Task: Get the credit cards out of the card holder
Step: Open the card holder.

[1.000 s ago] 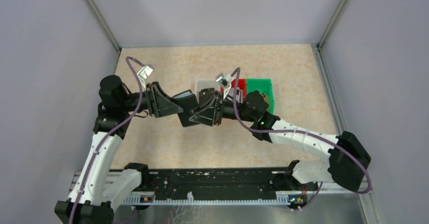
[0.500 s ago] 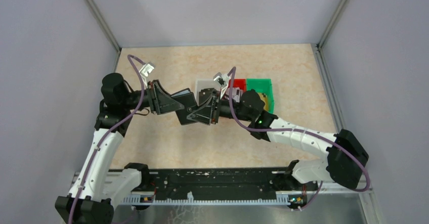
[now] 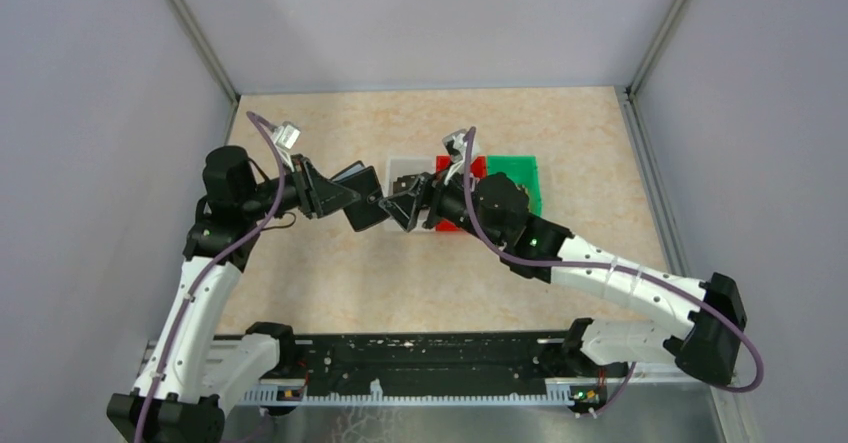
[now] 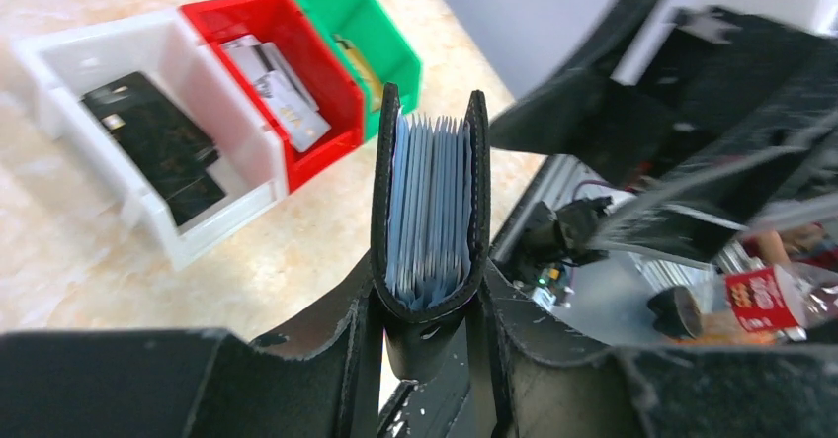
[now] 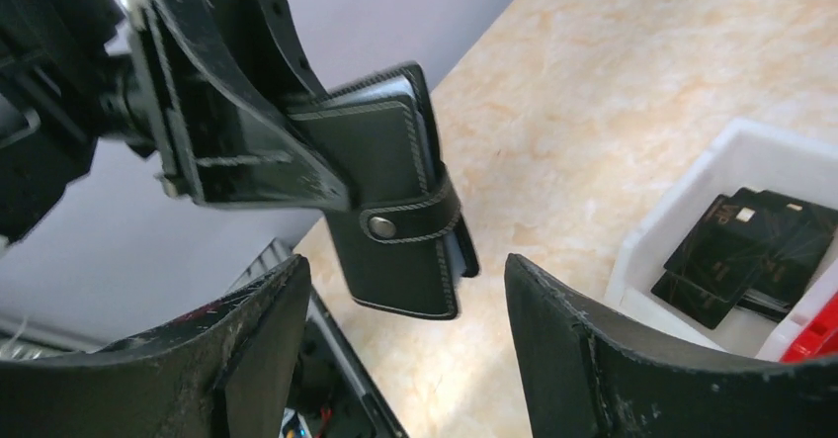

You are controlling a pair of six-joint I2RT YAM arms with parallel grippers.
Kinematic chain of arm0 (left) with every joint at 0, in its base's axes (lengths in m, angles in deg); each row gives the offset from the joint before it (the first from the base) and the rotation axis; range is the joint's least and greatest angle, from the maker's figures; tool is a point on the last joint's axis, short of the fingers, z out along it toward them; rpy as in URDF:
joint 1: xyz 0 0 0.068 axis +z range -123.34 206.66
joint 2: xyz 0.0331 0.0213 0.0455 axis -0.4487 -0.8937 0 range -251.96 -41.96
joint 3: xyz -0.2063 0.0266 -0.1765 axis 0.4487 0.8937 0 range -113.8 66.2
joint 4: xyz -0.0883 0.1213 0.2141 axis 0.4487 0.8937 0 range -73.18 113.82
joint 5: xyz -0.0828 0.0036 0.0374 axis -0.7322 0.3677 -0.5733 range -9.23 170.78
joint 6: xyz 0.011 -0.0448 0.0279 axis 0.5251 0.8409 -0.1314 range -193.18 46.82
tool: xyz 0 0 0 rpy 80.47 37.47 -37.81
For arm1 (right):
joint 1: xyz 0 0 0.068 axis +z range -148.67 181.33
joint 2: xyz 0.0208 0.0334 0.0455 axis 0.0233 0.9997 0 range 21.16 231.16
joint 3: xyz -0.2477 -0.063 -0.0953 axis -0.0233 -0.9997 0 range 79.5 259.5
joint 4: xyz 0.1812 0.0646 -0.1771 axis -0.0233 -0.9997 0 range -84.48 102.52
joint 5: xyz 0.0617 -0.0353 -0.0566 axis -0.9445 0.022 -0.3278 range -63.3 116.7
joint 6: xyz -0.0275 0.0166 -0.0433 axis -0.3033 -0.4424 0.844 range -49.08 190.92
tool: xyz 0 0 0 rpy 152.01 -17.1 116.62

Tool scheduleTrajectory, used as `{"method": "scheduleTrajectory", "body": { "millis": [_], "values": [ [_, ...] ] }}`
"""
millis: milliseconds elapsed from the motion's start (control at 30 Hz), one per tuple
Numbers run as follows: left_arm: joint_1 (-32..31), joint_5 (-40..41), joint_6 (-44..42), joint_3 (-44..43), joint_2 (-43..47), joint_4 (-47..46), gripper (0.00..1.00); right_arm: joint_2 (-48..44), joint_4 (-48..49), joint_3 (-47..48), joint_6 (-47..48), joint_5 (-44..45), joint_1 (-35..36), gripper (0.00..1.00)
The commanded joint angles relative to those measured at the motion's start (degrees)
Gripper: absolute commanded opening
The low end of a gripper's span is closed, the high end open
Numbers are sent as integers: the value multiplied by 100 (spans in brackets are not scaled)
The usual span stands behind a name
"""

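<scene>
The card holder [image 4: 429, 211] stands upright at the centre of the left wrist view. The left gripper [image 4: 427, 334] pinches its lower end and holds it in the air above the table [image 3: 560, 133]. Between its black covers sits a pack of grey-blue edges, and which are pockets and which are cards cannot be told. In the right wrist view its strap [image 5: 413, 222] is snapped shut across the cover, and the left gripper's finger hides the upper left part. The card holder partly covers the green bin [image 4: 376, 33], where only a sliver of tan shows inside.

Half a second before, the right gripper [image 5: 405, 290] was narrow and up against the card holder. Now its fingers [image 5: 252, 354] are spread wide with nothing between them, drawn back toward the right of the top view and just apart from it.

The print on the pale cards [image 4: 277, 92] in the red bin [image 4: 331, 146], and on the black ones in the white bin [image 4: 212, 225], is too blurred to read.
</scene>
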Motion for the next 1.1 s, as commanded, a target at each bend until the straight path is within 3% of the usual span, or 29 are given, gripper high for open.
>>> {"method": "scheduleTrajectory", "body": {
  "millis": [0, 200, 367, 900, 1067],
  "values": [
    [1, 808, -263, -28, 90, 367, 0, 79, -982, 879, 586, 1886, 560, 68],
    [1, 1061, -241, -7, 116, 470, 0, 890, -1640, 1708, 992, 2844, 1173, 61],
    [1, 913, -264, -10, 138, 557, 0, 1357, -1847, 2140, 1151, 3029, 1307, 52],
    [1, 860, -169, 38, 207, 581, 0, 2127, -2039, 2841, 1892, 3871, 1750, 49],
    [1, 836, -176, -10, 210, 674, 0, 2313, -2063, 2975, 2140, 4268, 1865, 40]
  ]
}}
